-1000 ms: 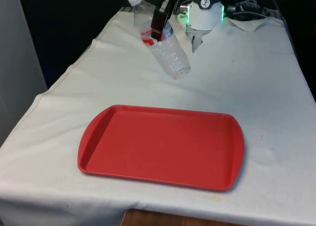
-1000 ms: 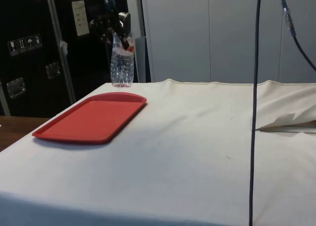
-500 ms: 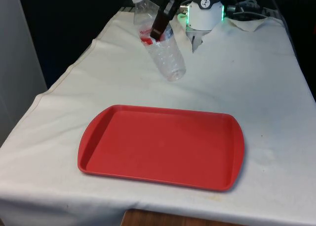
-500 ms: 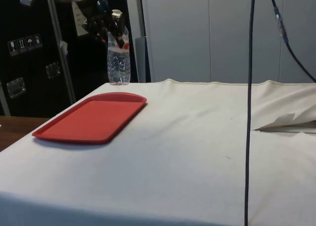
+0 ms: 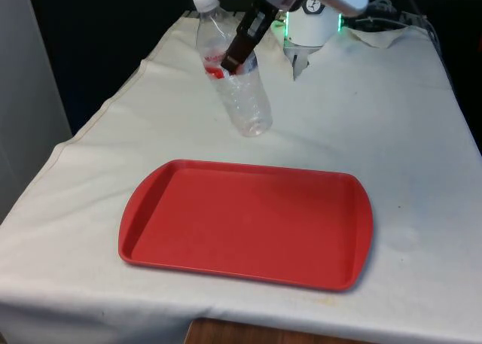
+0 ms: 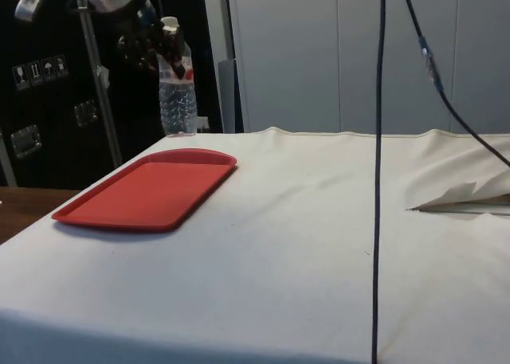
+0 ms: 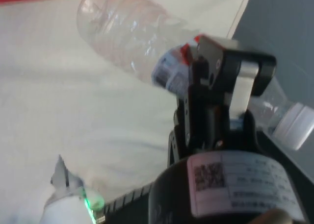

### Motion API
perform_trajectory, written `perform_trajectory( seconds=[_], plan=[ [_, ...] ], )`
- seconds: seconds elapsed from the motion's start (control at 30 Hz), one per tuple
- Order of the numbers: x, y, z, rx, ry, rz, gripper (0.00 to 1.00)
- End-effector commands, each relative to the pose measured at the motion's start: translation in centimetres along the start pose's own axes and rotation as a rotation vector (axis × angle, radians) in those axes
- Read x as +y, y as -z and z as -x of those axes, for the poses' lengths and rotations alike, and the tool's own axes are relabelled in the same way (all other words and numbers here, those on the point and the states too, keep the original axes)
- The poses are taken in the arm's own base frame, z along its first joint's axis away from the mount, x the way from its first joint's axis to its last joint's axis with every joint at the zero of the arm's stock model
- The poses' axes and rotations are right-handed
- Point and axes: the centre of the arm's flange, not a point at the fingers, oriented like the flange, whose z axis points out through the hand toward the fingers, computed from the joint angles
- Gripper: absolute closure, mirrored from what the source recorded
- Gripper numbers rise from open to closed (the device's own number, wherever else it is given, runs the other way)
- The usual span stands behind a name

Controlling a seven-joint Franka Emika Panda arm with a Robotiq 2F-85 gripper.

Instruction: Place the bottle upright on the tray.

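Carry step: gripper (image 5: pixel 239 50) clamped on the clear plastic bottle (image 5: pixel 233 77), airborne and tilted; next, level it over the red tray (image 5: pixel 248 223)

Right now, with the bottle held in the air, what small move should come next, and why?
Probably carry it on toward the red tray while finishing the tilt to vertical. The gripper is shut on the clear bottle at its label; the bottle hangs above the white cloth beyond the tray's far edge, cap up but leaning, so lowering now would likely miss.
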Motion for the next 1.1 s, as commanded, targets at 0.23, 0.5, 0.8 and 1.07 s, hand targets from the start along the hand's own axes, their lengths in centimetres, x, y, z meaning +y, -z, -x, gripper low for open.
perform_trajectory(
  seconds=[0.23,0.5,0.8,1.07],
  plan=[
    [-2.0,-0.8,0.8,0.041,-0.002,0.003,0.86],
    [-3.2,-1.1,1.1,0.084,-0.006,0.002,0.86],
    [-4.2,-1.8,1.7,0.096,-0.01,-0.003,0.86],
    [-4.6,-2.1,2.7,0.125,-0.034,-0.025,0.86]
  ],
)
